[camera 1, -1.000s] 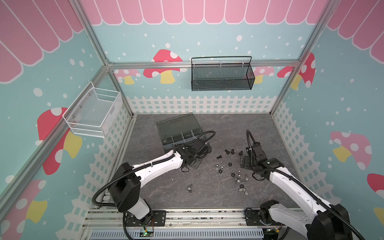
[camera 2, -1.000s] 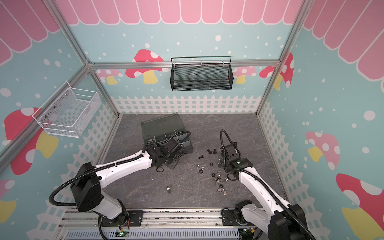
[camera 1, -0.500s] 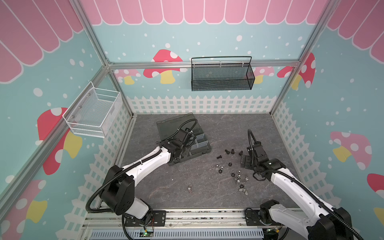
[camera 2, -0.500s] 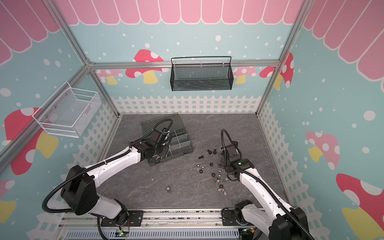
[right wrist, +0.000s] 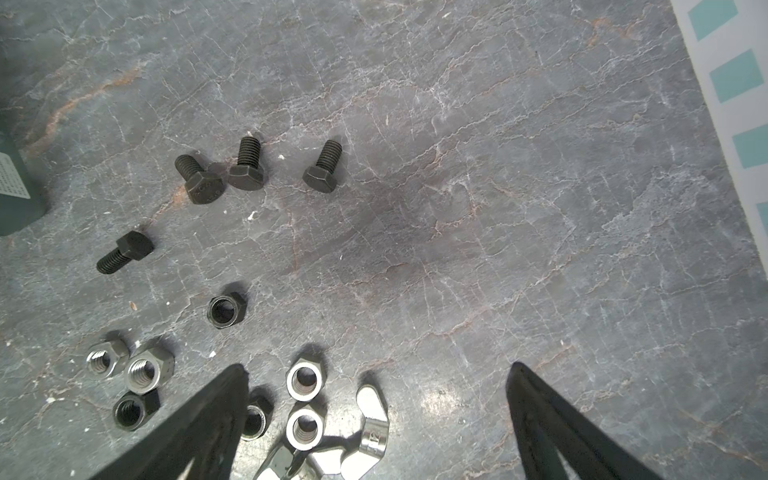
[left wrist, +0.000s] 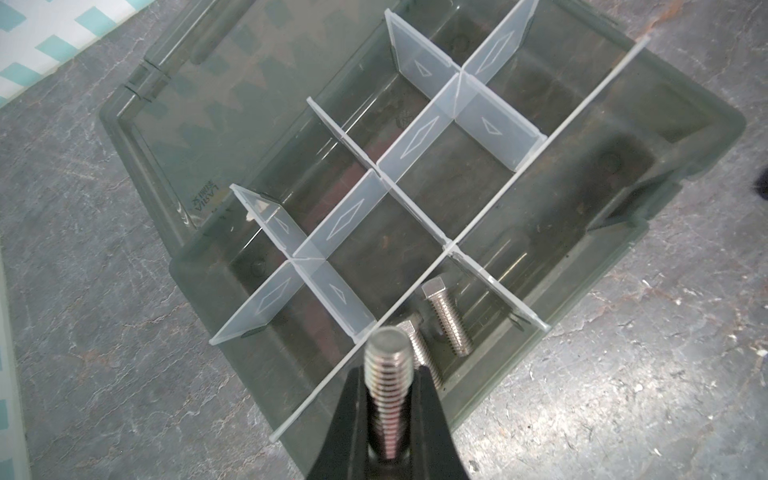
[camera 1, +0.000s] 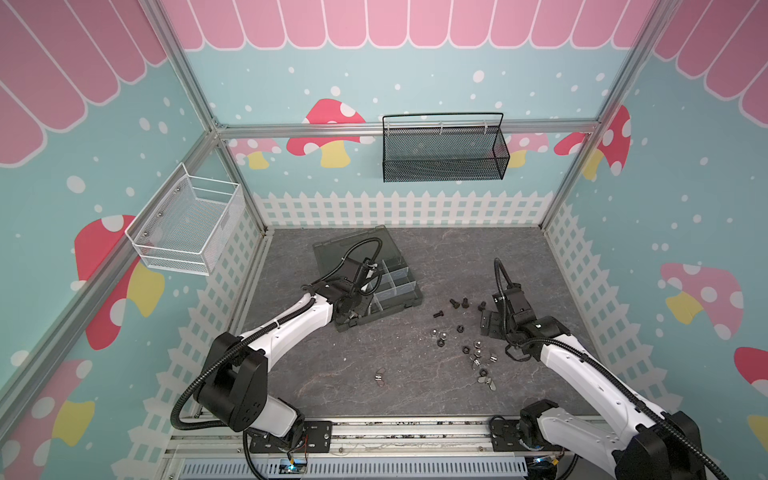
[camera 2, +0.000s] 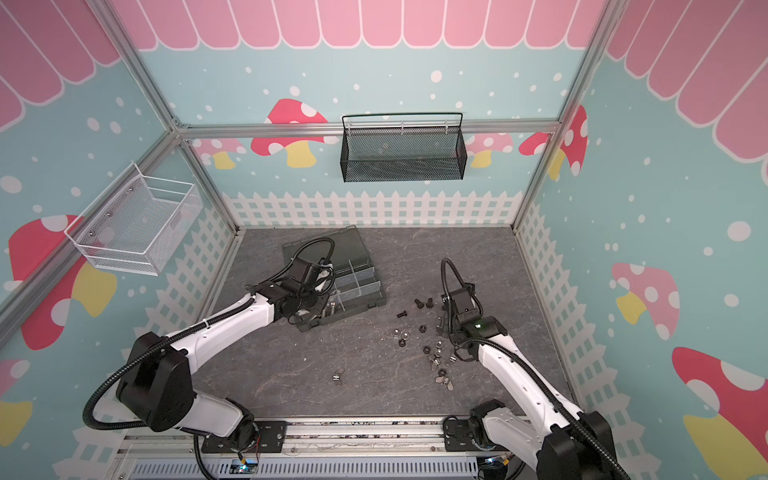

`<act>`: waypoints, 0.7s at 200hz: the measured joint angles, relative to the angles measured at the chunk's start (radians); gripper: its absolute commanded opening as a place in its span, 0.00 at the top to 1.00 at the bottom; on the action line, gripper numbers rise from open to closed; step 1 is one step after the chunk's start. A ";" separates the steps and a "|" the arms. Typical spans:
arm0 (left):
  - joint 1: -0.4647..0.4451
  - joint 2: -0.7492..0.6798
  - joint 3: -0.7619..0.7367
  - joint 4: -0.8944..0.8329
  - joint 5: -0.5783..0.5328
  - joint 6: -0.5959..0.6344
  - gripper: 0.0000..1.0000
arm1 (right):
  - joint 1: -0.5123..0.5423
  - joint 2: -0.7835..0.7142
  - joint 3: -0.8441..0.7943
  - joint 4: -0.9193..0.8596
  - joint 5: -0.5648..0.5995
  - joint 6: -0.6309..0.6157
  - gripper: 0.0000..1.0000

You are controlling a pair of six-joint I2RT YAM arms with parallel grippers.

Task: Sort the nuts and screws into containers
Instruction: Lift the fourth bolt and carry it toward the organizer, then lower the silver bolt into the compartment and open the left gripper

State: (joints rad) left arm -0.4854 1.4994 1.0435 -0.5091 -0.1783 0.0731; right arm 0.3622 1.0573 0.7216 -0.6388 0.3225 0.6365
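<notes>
The left arm [camera 1: 291, 328] stretches from the desk's front edge toward its back left, wrist bent down over the smoky grey box [left wrist: 623, 137]. The left pincer [left wrist: 388, 370] is clamped narrow on a silver screw [left wrist: 388, 353] above the box's corner compartment, where two silver screws [left wrist: 446, 318] lie. The right arm [camera 1: 582, 374] reaches in from the front right corner. The right pincer [right wrist: 377, 365] gapes wide, holding nothing, just above loose nuts [right wrist: 149, 370] near black screws [right wrist: 245, 166], right of the middle of the grey stone-patterned desk [camera 1: 332, 374]. Mushroom-printed walls [camera 1: 685, 208] carry a white wire basket [camera 1: 187, 224] and a black mesh basket [camera 1: 444, 149].
</notes>
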 measured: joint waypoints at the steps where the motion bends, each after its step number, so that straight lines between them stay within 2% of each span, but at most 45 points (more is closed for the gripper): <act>1: 0.000 0.000 0.000 0.000 0.000 0.000 1.00 | 0.000 0.000 0.000 0.000 0.000 0.000 0.02; 140: 0.021 0.018 -0.018 0.015 0.067 0.062 1.00 | 0.000 -0.043 0.000 0.008 -0.044 -0.023 0.02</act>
State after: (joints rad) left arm -0.4641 1.5169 1.0260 -0.4938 -0.1112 0.1352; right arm 0.3622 1.0142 0.7216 -0.6308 0.2783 0.6136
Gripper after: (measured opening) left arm 0.109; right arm 0.980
